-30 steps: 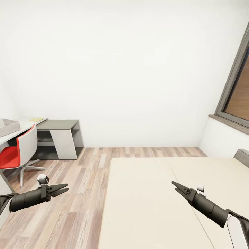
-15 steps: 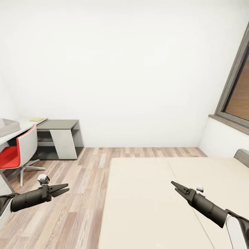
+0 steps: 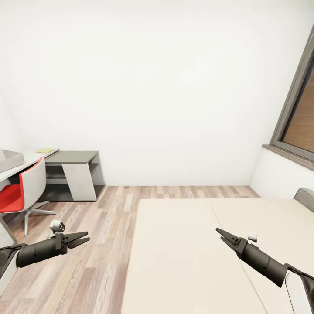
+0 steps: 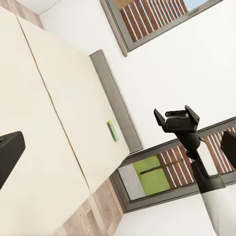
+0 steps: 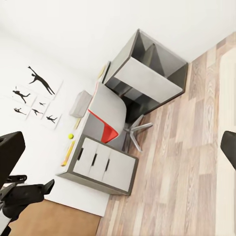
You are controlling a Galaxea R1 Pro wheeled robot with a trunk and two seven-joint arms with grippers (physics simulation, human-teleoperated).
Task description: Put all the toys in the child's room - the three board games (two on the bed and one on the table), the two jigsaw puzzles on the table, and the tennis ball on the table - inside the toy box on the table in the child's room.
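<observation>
I'm looking over both arms — the bed (image 3: 196, 253) fills the floor from 4 to 6 o'clock, its beige mattress bare under my right gripper (image 3: 223, 235). That gripper hovers above the mattress, prongs wide open and holding nothing, arm stretched up from the 4 o'clock corner. My left gripper (image 3: 83, 238) hangs over the wood floor (image 3: 109, 218) at 8 o'clock, fingers wide open, nothing between them, forearm nearly level.

The toy box (image 3: 9, 159) sits on the table (image 3: 26, 163) at 9 o'clock, well apart from both grippers, behind the red chair (image 3: 24, 192). A yellow flat thing (image 3: 45, 150) lies further along that top — too small to name.

From the left wrist I catch a green board game (image 4: 113, 130) on the mattress near the headboard (image 4: 115, 103). From the right wrist, the tennis ball (image 5: 71, 135) on the table near the toy box.
</observation>
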